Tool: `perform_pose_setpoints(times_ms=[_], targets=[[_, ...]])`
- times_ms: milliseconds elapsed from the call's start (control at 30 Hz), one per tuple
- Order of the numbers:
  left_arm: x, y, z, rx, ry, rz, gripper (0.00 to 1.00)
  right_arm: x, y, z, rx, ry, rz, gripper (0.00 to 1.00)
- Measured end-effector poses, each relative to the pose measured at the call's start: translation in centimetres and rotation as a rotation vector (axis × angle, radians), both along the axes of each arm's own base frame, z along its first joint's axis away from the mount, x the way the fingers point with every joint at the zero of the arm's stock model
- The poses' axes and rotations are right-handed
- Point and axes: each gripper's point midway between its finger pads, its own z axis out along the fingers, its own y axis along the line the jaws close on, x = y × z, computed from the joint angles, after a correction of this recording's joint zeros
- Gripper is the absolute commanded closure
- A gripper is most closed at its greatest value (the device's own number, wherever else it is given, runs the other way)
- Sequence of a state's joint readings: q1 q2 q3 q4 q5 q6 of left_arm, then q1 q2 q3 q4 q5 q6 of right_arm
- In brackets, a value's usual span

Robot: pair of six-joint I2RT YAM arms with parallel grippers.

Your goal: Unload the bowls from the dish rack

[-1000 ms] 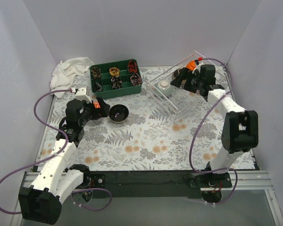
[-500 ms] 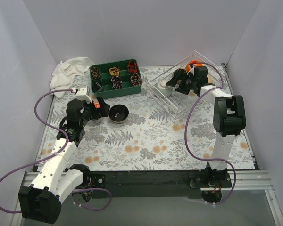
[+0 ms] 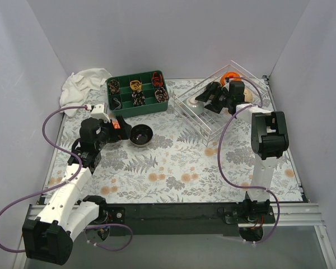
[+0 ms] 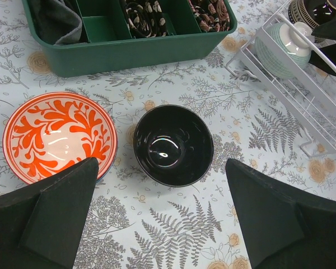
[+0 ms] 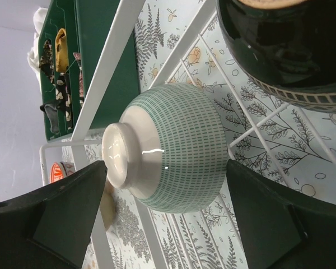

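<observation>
Floral tablecloth; left wrist best shows orange bowl beside black bowl.

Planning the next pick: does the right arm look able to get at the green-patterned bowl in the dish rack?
Probably yes: the right tool is open, facing the upside-down green-patterned bowl with nothing in between, and the dish rack is open above.

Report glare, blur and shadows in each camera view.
Top external: even, soft light with faint shadows; the clear wire dish rack barely stands out against the patterned table. Left wrist: sharp, with one bright glint inside the glossy black bowl. Right wrist: small glints on the green-hatched white bowl, which is in focus.
</observation>
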State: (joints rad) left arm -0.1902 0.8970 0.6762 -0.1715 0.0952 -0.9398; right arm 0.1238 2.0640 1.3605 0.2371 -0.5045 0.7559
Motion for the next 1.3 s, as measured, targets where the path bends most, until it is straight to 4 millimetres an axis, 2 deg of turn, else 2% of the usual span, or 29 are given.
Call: perform_pose_setpoints(times_ms=[567, 733, 933, 1167, 1300], targets=[[-0.2, -0.6, -0.6, -0.009, 0.018, -0.030, 0.02, -1.1, 0.7, -0.9, 0.056, 0.072, -0.016, 0.01], [-0.3, -0.7, -0.8, -0.011, 0.024, -0.038, 0.02, -1.2, 0.8, -1.1, 0.059, 0.078, -0.012, 0.05], [-0.4, -0.9, -0.7, -0.017, 0.025, -0.051, 0.02, -1.2, 0.8, -1.2, 0.068, 0.086, -0.014, 0.19], [-0.4, -1.1, -0.7, -0.019, 0.025, -0.057, 0.02, -1.0, 0.7, -1.0, 0.079, 0.093, -0.026, 0.51], [-0.4, -1.1, -0.7, -0.020, 0.026, -0.059, 0.02, -1.2, 0.6, -0.9, 0.074, 0.089, -0.027, 0.60]])
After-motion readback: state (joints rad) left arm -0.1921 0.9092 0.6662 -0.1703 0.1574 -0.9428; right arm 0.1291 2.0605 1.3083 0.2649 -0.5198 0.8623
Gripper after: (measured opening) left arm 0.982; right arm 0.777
